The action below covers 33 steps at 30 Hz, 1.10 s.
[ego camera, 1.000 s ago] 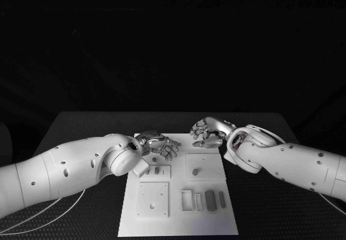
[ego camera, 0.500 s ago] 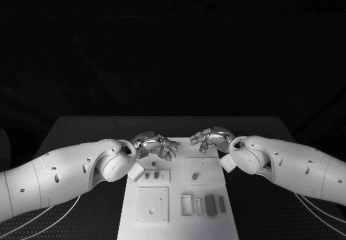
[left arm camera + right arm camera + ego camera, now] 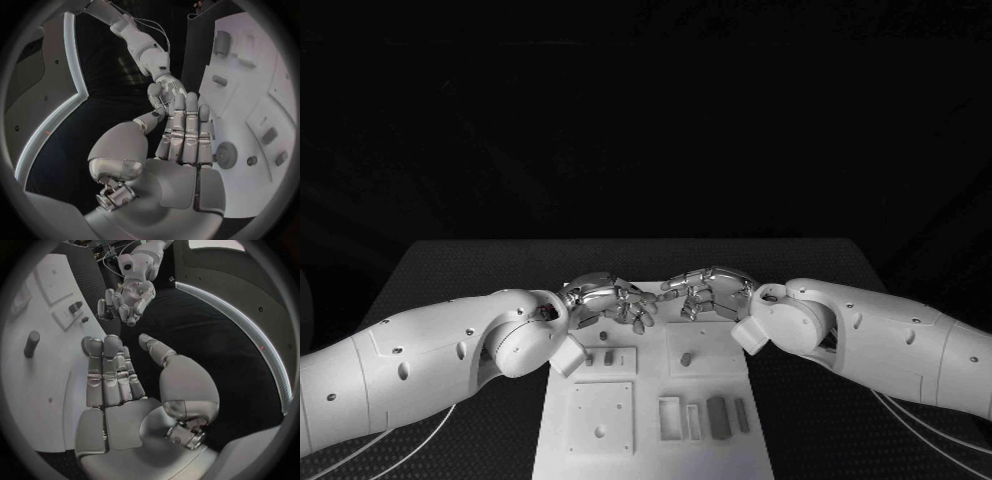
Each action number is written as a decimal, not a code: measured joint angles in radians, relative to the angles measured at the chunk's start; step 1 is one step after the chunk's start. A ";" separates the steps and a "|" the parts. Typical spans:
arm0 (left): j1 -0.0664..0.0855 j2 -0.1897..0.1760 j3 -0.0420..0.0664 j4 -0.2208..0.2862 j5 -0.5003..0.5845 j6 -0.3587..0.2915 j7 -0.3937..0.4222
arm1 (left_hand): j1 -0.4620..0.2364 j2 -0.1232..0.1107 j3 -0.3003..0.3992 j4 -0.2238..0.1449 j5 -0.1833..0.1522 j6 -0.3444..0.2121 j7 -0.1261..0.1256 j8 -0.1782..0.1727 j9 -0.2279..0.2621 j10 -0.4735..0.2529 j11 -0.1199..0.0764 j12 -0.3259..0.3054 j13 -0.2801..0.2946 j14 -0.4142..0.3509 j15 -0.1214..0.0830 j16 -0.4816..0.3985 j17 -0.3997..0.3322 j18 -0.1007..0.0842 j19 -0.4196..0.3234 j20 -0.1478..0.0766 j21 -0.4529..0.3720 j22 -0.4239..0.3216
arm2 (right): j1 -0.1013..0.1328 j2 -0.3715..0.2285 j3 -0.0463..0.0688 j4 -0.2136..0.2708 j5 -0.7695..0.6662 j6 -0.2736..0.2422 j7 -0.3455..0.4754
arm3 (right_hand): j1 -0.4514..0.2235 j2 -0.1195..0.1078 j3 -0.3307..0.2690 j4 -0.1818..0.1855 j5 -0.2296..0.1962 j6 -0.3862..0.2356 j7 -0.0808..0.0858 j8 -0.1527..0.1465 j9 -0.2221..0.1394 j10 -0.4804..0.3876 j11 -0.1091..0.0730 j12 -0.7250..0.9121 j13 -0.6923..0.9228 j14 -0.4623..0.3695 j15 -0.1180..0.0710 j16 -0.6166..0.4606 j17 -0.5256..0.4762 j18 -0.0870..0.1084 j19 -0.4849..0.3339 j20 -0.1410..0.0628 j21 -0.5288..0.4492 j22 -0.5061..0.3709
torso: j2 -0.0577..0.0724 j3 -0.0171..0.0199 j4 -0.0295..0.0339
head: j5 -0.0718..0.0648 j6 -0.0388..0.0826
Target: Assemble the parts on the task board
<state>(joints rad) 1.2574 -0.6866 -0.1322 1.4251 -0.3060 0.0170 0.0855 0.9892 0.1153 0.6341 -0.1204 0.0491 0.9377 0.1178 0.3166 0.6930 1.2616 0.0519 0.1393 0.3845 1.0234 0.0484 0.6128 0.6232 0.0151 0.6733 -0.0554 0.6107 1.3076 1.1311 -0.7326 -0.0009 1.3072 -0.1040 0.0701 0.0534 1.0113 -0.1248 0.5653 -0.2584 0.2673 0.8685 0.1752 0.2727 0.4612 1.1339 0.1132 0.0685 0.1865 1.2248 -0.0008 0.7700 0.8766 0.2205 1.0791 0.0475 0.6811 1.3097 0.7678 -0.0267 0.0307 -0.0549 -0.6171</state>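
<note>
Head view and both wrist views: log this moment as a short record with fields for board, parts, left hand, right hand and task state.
board: white rectangular task board on the black table
parts: small grey pieces lying in a row near the board's front right; short grey pegs standing in plates further back
left hand: silver many-fingered left hand over the board's far end, fingers extended, holding nothing
right hand: silver many-fingered right hand facing it, fingers extended, holding nothing
task state: no part held by either hand

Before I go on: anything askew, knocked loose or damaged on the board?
Nothing stands out. The task board lies square on the table, its parts sitting in their places. The left hand and right hand hover open over its far end, holding nothing.
</note>
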 measured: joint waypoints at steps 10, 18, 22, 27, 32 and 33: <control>-0.001 -0.007 0.000 0.008 0.000 0.010 0.008 | -0.001 -0.001 0.000 0.000 0.000 0.000 0.000 0.004 0.009 0.000 0.000 0.007 0.006 -0.003 -0.004 0.007 0.007 0.000 0.000 0.000 0.005 0.000 | -0.002 0.000 0.000 0.000 0.008 0.048 -0.002 | 0.021 0.003 -0.017 -0.026 -0.062 0.049 -0.016 0.029 -0.002 0.028 0.001 0.016 -0.009 -0.042 0.004 -0.006 0.003 -0.002 -0.040 0.015 -0.025 -0.001 | 0.001 -0.0015 0.0002 | -0.001 0.001; -0.002 -0.007 0.000 0.013 0.000 0.012 0.012 | -0.001 -0.001 -0.003 -0.003 0.000 -0.001 0.001 0.004 0.014 0.000 0.000 0.012 0.008 -0.003 -0.004 0.007 0.009 0.000 0.000 0.000 0.009 0.000 | -0.003 0.001 0.000 0.007 -0.035 0.058 -0.006 | 0.033 -0.006 -0.020 -0.029 -0.093 0.049 -0.016 0.029 -0.010 0.028 0.001 0.016 -0.005 -0.056 0.008 -0.006 0.004 -0.001 -0.053 0.024 -0.031 -0.001 | 0.001 -0.0016 -0.0002 | -0.003 0.002; -0.002 -0.008 0.000 0.014 0.000 0.014 0.013 | -0.001 -0.001 -0.003 -0.003 0.000 -0.002 0.002 0.004 0.015 0.000 0.000 0.012 0.009 -0.003 -0.003 0.011 0.010 0.000 0.000 0.000 0.009 0.000 | -0.004 0.001 0.000 0.012 -0.045 0.062 -0.006 | 0.048 -0.001 -0.023 -0.031 -0.097 0.056 -0.019 0.029 -0.010 0.030 -0.001 0.016 0.001 -0.062 0.004 -0.005 0.007 0.001 -0.058 0.026 -0.034 -0.001 | 0.001 -0.0017 0.0003 | -0.003 0.000; -0.002 -0.009 0.000 0.012 0.000 0.016 0.013 | -0.001 -0.001 -0.003 -0.003 0.000 -0.002 0.002 0.004 0.017 0.000 0.000 0.015 0.011 -0.003 -0.003 0.011 0.012 0.000 0.000 0.000 0.009 0.000 | -0.005 0.002 0.000 0.024 -0.049 0.067 -0.003 | 0.057 0.000 -0.025 -0.033 -0.107 0.086 -0.028 0.037 -0.007 0.033 0.000 0.021 0.007 -0.065 0.003 -0.005 0.007 0.002 -0.063 0.027 -0.035 -0.001 | 0.001 -0.0016 0.0009 | -0.002 -0.003; -0.002 -0.008 0.000 0.011 0.000 0.018 0.013 | -0.002 -0.002 -0.003 -0.003 0.000 -0.002 0.002 0.004 0.019 0.000 0.000 0.015 0.012 -0.003 -0.003 0.011 0.013 0.000 0.000 0.000 0.013 0.000 | -0.006 0.003 0.000 0.032 -0.047 0.073 0.000 | 0.055 0.002 -0.045 -0.029 -0.118 0.079 -0.029 0.037 -0.007 0.039 -0.003 0.024 0.015 -0.065 0.003 -0.005 0.007 0.004 -0.067 0.031 -0.031 -0.001 | 0.001 -0.0011 0.0009 | 0.000 -0.002; -0.002 -0.008 0.000 0.011 0.000 0.018 0.013 | -0.002 -0.002 -0.003 -0.003 0.000 -0.002 0.002 0.004 0.019 0.000 0.000 0.015 0.012 -0.003 -0.003 0.011 0.013 0.000 0.000 0.000 0.013 0.000 | -0.007 0.002 0.000 0.033 -0.046 0.075 0.001 | 0.052 0.005 -0.045 -0.029 -0.120 0.079 -0.029 0.037 -0.007 0.040 -0.004 0.026 0.016 -0.065 0.003 -0.005 0.007 0.004 -0.067 0.031 -0.031 -0.001 | 0.001 -0.0008 0.0009 | 0.000 -0.002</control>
<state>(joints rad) 1.2555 -0.6947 -0.1322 1.4361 -0.3059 0.0355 0.0984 0.9870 0.1130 0.6310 -0.1230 0.0490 0.9360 0.1197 0.3204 0.7121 1.2615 0.0520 0.1548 0.3963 1.0199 0.0449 0.6241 0.6362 0.0151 0.6734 -0.0553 0.6233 1.3073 1.1245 -0.7301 -0.0008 1.3403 -0.1502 0.1448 0.0541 1.0632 -0.1202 0.5201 -0.2869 0.1472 0.9476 0.1463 0.3099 0.4545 1.1736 0.1095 0.0946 0.2027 1.1603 0.0023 0.7647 0.8832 0.2248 1.0121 0.0781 0.6503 1.3085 0.7683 -0.0274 0.0315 -0.0549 -0.6194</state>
